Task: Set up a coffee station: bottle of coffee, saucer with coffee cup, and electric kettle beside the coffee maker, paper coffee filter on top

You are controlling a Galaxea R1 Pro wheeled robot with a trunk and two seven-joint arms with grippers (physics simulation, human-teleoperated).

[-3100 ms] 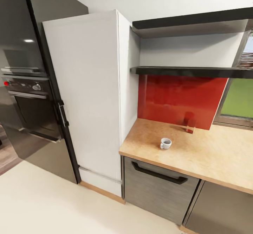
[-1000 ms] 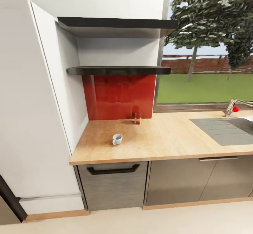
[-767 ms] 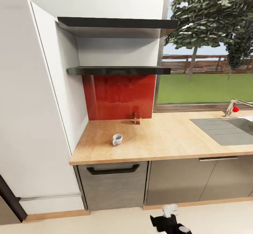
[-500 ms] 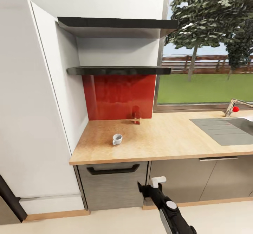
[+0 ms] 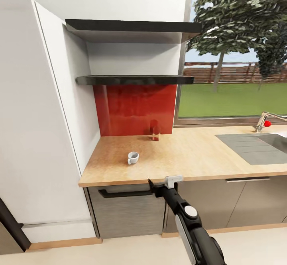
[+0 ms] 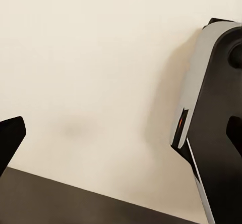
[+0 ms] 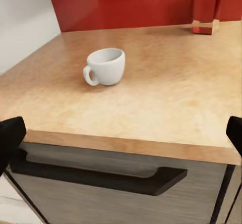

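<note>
Coffee cup [image 5: 133, 157] sits upright on the wooden countertop [image 5: 199, 161], handle pointing toward the white cabinet side, well apart from the counter's front edge. Behind it, close to the red backsplash [image 5: 135, 109], stands a small red-topped glass item [image 5: 155, 131]; can't tell what it is. Right gripper [image 5: 161, 184] is raised in front of the counter edge, just above the black drawer handle [image 5: 126, 193], fingers spread wide w/ nothing between them. It sits lower than the cup and toward the robot, a bit to the cup's right, not touching it. In the right wrist view the cup [image 7: 105, 66] lies ahead past the counter edge, roughly between the two dark fingertips [image 7: 11, 135] at the frame's sides, w/ the drawer handle [image 7: 96, 176] close below. Two dark shelves [image 5: 133, 79] hang above the backsplash. Sink [image 5: 255, 145] and faucet [image 5: 265, 120] are farther along the counter to the right, under the window. Left wrist view: pale floor [image 6: 101, 72], part of the robot's body [image 6: 214, 133], one dark fingertip [image 6: 10, 138] at each side edge; the left gripper is spread wide.
</note>
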